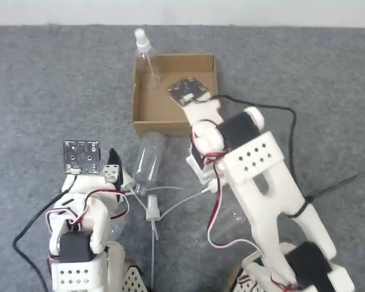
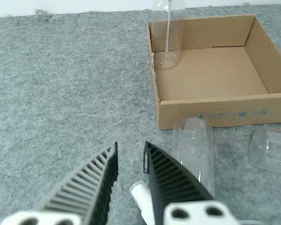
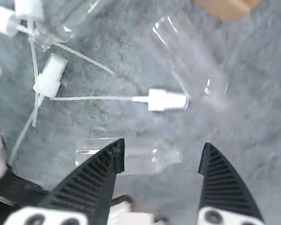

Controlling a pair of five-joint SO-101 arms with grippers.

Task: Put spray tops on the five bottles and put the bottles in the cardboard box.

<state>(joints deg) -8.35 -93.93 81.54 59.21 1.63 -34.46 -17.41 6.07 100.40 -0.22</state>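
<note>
The cardboard box (image 1: 147,115) stands at the back middle of the table. One clear bottle with a spray top (image 1: 145,52) stands upright in its back left corner, also seen as the bottle (image 2: 167,33). Another clear bottle (image 1: 149,163) lies in front of the box, with loose spray tops (image 1: 152,207) at its neck. My left gripper (image 2: 131,146) is low over the felt beside that lying bottle (image 2: 193,150), slightly open, holding nothing. A white spray top (image 2: 140,197) lies just to the right of its fingers. My right gripper (image 3: 164,144) is partly open above a lying bottle (image 3: 131,159) and a spray top (image 3: 166,100).
A further clear bottle (image 3: 192,61) lies beyond the spray top, and another spray top (image 3: 50,77) lies with thin dip tubes crossing it. A bottle (image 2: 267,147) lies by the box's front wall (image 2: 215,112). Grey felt covers the table; the left side is open.
</note>
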